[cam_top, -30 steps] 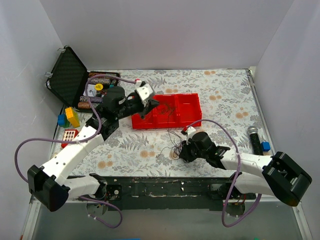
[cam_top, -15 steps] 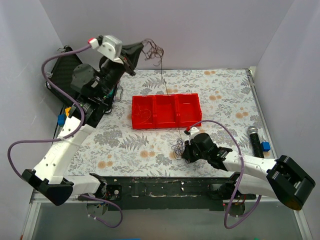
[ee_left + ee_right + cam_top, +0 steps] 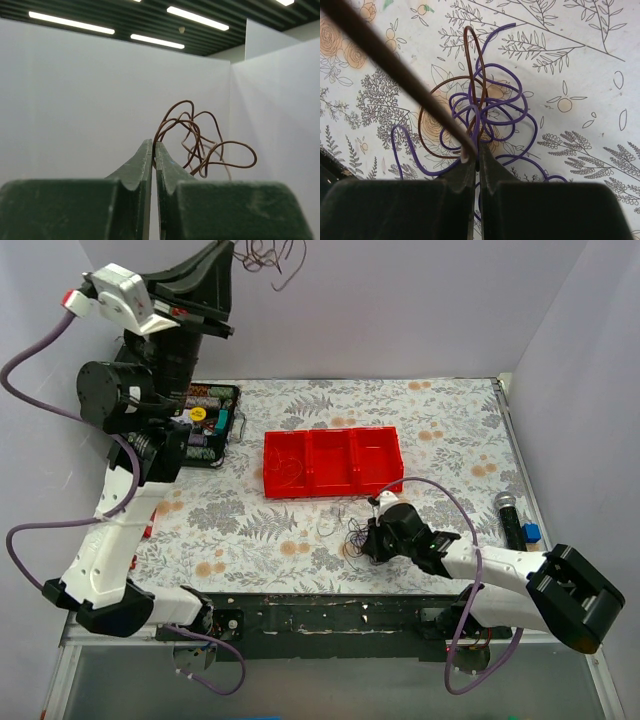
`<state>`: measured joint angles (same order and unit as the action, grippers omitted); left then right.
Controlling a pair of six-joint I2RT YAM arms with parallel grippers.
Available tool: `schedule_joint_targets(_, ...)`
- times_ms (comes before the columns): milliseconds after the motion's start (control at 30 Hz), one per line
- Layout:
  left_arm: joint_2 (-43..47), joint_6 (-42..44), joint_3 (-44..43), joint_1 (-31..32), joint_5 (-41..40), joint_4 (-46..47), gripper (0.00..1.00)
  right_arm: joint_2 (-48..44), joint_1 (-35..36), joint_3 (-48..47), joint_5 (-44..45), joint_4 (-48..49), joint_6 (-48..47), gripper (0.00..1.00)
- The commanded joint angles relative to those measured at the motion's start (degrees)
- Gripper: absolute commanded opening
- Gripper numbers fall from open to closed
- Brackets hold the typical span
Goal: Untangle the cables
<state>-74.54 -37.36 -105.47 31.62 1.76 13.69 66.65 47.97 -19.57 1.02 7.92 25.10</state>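
My left gripper (image 3: 230, 252) is raised high against the back wall. It is shut on a brown cable (image 3: 200, 145), whose loose loops (image 3: 272, 254) hang beside the fingertips (image 3: 146, 150). My right gripper (image 3: 362, 540) rests low on the floral table, shut on a small clump of cables. In that clump, purple loops (image 3: 505, 107) are wound with a thin brown loop (image 3: 427, 145). A blurred brown strand (image 3: 380, 55) runs from the top left corner to the left fingertip. A short loose wire (image 3: 325, 526) lies left of the clump.
A red three-compartment tray (image 3: 330, 490) sits mid-table with a thin wire (image 3: 285, 472) in its left compartment. An open black case (image 3: 205, 425) of small items stands at the back left. A black microphone (image 3: 510, 515) and a blue block (image 3: 531, 532) lie at the right edge.
The left arm swung up from the tray to near the top of the view, carrying the brown cable. The strand stretched down to the right gripper is gone. The right gripper stayed at the clump.
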Motion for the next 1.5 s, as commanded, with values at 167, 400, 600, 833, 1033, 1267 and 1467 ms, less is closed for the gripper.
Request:
schedule_joint_targets(167, 1.3, -4.3, -1.4, -0.2, 5.4, -4.6, 0.0, 1.6, -0.2, -1.5, 5.0, -6.7, 0.9, 0.01)
schedule_joint_targets(400, 9.4, -6.0, 20.6, -0.2, 9.5, -11.1, 0.0, -12.4, -0.2, 2.0, 2.9, -5.0, -0.5, 0.01)
schedule_joint_targets(600, 9.7, -4.7, 30.0, -0.2, 14.5, -10.4, 0.0, -22.3, -0.2, 5.0, 2.2, -4.5, -1.0, 0.02)
schedule_joint_targets(833, 4.2, -2.6, 38.0, -0.2, 14.5, -7.0, 0.0, -27.3, -0.2, 5.9, 2.4, -5.8, -0.5, 0.02)
schedule_joint_targets(1033, -5.2, 2.2, 42.8, 0.3, 14.2, -5.3, 0.0, -28.6, -0.2, 5.8, 1.3, -5.7, -1.3, 0.02)
schedule_joint_targets(1267, -18.2, 6.1, 38.2, 1.2, 7.2, -3.9, 0.0, -29.8, -0.2, 5.5, 2.1, -6.4, -2.0, 0.02)
schedule_joint_targets(1467, -25.1, 12.4, 36.0, 1.5, 4.4, -4.5, 0.0, -30.3, -0.2, 5.9, 3.3, -6.8, -1.9, 0.02)
